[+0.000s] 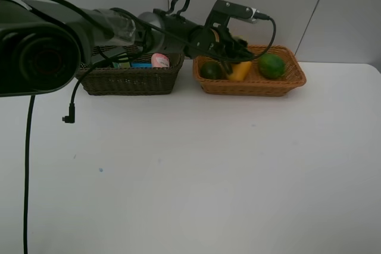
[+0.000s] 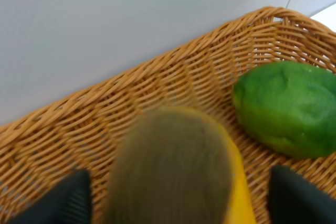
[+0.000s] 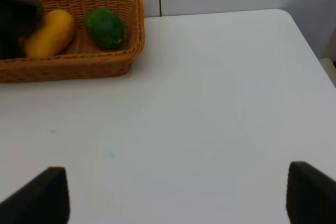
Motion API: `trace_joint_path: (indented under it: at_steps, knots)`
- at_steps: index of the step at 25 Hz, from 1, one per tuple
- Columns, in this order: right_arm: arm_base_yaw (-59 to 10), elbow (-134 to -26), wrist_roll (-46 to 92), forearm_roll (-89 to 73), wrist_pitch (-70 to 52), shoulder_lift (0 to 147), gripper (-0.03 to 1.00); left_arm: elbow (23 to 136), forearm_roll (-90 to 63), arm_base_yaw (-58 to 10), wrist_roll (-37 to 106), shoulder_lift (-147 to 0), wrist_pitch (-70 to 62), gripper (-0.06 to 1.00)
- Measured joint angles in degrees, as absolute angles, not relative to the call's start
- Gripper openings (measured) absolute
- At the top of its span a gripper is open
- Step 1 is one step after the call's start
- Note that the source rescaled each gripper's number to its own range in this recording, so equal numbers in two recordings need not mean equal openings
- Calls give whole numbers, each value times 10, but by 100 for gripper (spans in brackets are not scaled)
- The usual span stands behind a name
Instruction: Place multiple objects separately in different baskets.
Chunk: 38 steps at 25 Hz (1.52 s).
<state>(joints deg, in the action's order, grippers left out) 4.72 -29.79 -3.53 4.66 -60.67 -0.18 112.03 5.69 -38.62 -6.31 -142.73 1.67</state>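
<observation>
Left gripper (image 2: 178,198): its two dark fingertips (image 2: 68,203) were seen spread wide at the lower corners of the left wrist view, with a blurred brown kiwi (image 2: 170,169) between them; no fingertip was seen touching it, and whether it was resting or falling could not be told.
Left gripper, overhead: it was reached across to the tan basket (image 1: 286,81) at upper centre of the exterior high view, over the fruit (image 1: 229,49).
Right gripper (image 3: 178,195): its dark fingertips (image 3: 44,195) were seen at the lower corners of the right wrist view, set wide apart over bare white table (image 3: 210,103), with nothing between them.
Hidden or unclear: the kiwi was masked by the left arm in the exterior high view; the right gripper was not shown there; a large dark part of the left arm filled the upper left and covered part of the dark basket (image 1: 131,81).
Tan basket contents: a yellow mango (image 1: 240,71) was laid at its middle, a light green fruit (image 1: 271,65) to the right of it, a darker green fruit (image 1: 211,70) to the left; the kiwi was seen just above the mango in the left wrist view.
Dark basket contents: a pink spray bottle (image 1: 159,60) and a blue eraser (image 1: 141,65) were made out at upper left of centre; the rest was too hidden to name.
Baskets: they were set side by side along the rear wall, close but apart.
</observation>
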Motion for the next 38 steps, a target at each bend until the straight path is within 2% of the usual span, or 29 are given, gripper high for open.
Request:
trace_joint_path:
  at_steps: [1, 3, 14, 18, 30, 38]
  knots:
    - [47, -298, -35, 47, -607, -2, 100, 1120, 57, -386, -63, -1427, 18, 90]
    - [47, -298, -35, 47, -607, -2, 100, 1120, 57, -386, -63, -1427, 18, 94]
    - [47, -298, -35, 47, -607, -2, 100, 1120, 57, -386, -63, -1425, 4, 95]
    - [47, -298, -35, 47, -607, -2, 100, 1120, 57, -385, -63, -1401, -78, 95]
    - [47, -298, -35, 47, -607, -2, 100, 1121, 89, -373, -63, -1275, -448, 95]
    - [47, -298, -35, 47, -607, -2, 100, 1121, 99, -373, -67, -1218, -543, 95]
